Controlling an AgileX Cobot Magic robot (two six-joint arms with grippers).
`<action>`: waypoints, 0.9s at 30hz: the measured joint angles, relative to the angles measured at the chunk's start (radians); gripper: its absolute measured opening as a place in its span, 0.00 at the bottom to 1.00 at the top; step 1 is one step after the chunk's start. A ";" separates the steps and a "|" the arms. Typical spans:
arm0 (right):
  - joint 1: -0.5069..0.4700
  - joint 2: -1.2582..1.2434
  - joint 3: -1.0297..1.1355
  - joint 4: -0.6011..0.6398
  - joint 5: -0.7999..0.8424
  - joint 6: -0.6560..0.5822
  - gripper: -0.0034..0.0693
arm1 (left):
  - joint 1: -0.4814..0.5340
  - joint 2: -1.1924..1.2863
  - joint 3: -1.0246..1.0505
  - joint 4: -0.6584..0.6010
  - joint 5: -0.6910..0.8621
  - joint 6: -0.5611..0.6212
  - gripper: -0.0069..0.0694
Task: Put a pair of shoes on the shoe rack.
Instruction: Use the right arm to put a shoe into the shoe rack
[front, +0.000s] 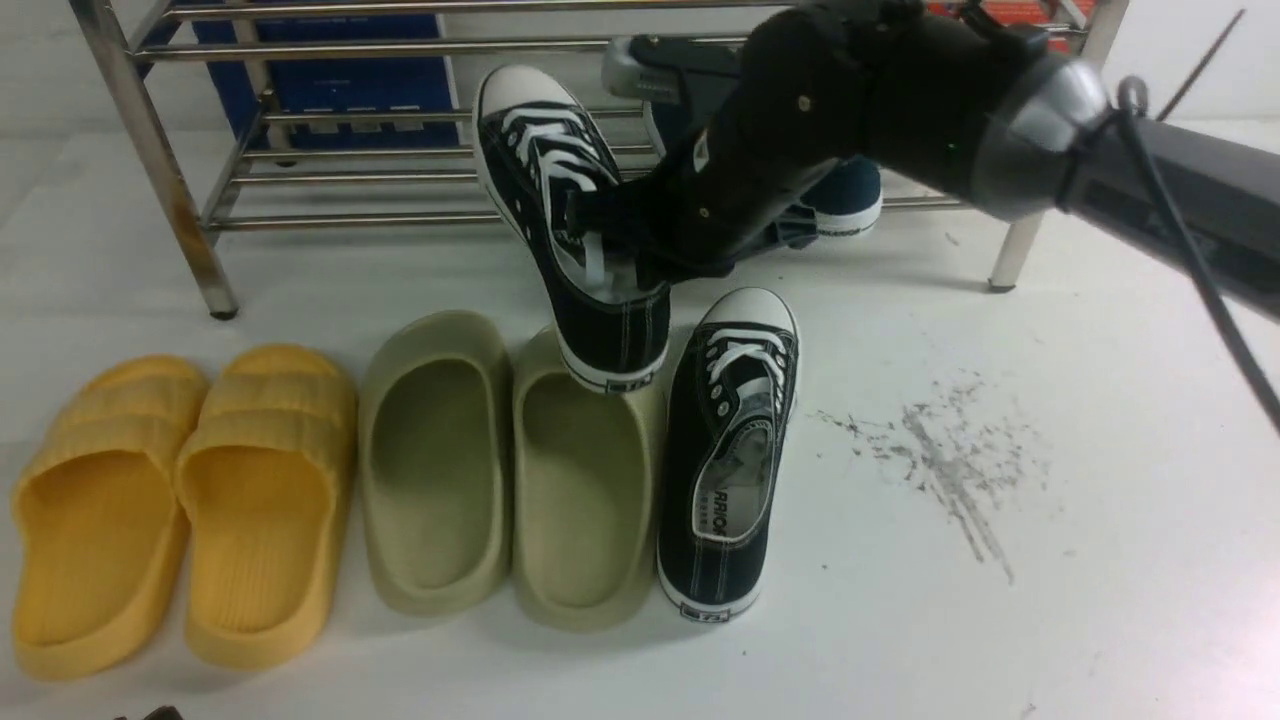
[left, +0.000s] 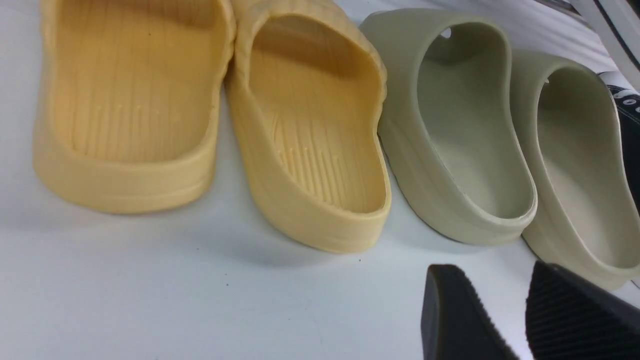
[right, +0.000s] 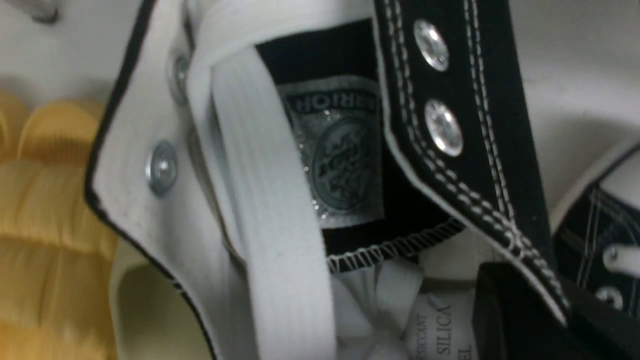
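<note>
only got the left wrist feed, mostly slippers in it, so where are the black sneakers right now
Observer: The right claw is shut on one black sneaker, gripping its side at the opening.
Operator: is it on the rack yet
Observer: No. It is tilted toe-up in front of the shoe rack, with its heel over an olive slipper.
Operator: and the other one
Observer: The second sneaker sits on its sole right beside that slipper, with no claw on it.
</note>
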 joint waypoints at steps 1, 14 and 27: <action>-0.012 0.040 -0.049 0.008 0.000 0.000 0.08 | 0.000 0.000 0.000 0.000 0.000 0.000 0.40; -0.054 0.239 -0.313 0.030 -0.048 0.022 0.09 | 0.000 0.000 0.000 0.000 0.000 0.000 0.40; -0.079 0.267 -0.325 0.030 -0.158 0.028 0.10 | 0.000 0.000 0.000 0.000 0.000 0.000 0.40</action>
